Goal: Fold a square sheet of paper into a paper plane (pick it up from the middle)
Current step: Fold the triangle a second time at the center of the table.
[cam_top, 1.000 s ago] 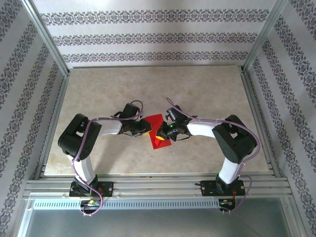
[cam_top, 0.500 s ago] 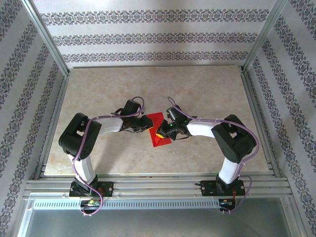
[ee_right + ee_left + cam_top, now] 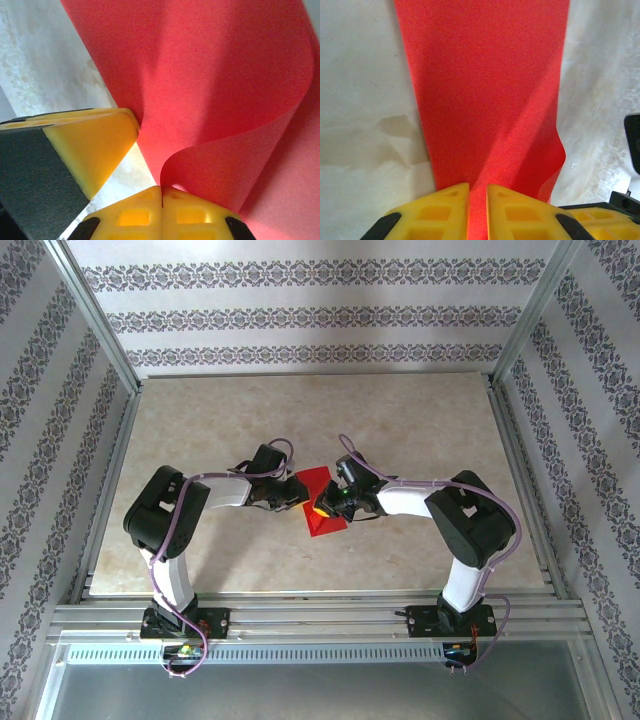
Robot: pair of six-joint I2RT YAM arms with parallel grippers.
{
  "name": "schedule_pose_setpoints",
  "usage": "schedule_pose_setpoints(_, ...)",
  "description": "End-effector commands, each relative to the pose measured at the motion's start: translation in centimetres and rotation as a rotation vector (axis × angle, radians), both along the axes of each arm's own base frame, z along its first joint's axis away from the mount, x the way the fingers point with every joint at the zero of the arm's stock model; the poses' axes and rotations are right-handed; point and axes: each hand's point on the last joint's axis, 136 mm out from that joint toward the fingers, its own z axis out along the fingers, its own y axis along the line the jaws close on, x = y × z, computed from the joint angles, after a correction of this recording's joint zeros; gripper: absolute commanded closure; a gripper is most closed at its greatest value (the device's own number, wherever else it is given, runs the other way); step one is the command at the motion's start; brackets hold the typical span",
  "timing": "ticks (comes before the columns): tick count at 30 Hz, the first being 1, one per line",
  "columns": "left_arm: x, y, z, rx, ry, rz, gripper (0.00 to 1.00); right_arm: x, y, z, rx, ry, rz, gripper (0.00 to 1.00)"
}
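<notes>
Nearest to us, both arms rise from the rail at the near edge of the table (image 3: pixel 420 430) and bend inward toward its middle. There the left gripper (image 3: pixel 298 494) and the right gripper (image 3: pixel 320 506) meet at the square sheet of paper (image 3: pixel 330 525), one on each side of it.

In the left wrist view we see the left gripper (image 3: pixel 477 212) closing on the sheet's near edge, with just a thin strip of red between its yellow fingertips (image 3: pixel 445 212). From there the sheet (image 3: pixel 485 90) runs away over the pale tabletop (its right edge stands up in a small ripple close to the fingers).

In the right wrist view, the right gripper (image 3: pixel 161 215) has its jaws pressed tight together on an edge of the sheet. From that pinch the paper (image 3: pixel 215 90) curls up and over in a broad loop, and a yellow finger (image 3: pixel 85 145) of the other arm stands just beside it.

Farther off, the marbled tabletop runs back to a patterned wall (image 3: pixel 320 310).
</notes>
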Motion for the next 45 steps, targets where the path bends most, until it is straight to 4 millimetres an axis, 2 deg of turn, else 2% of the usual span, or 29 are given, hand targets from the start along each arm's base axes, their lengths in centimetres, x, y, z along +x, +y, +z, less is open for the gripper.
schedule_pose_setpoints(1,0.3,0.6,-0.5,0.037,0.018,0.008,0.84,-0.5,0.3,-0.6,0.005,0.018,0.004,0.95)
schedule_pose_setpoints(32,-0.1,0.9,-1.4,0.054,0.05,0.015,0.85,0.5,1.0,-1.6,0.009,0.018,-0.02,0.95)
schedule_pose_setpoints(45,-0.1,0.9,-1.5,0.057,0.052,0.015,0.85,0.7,1.5,-1.2,0.024,0.003,-0.008,0.95)
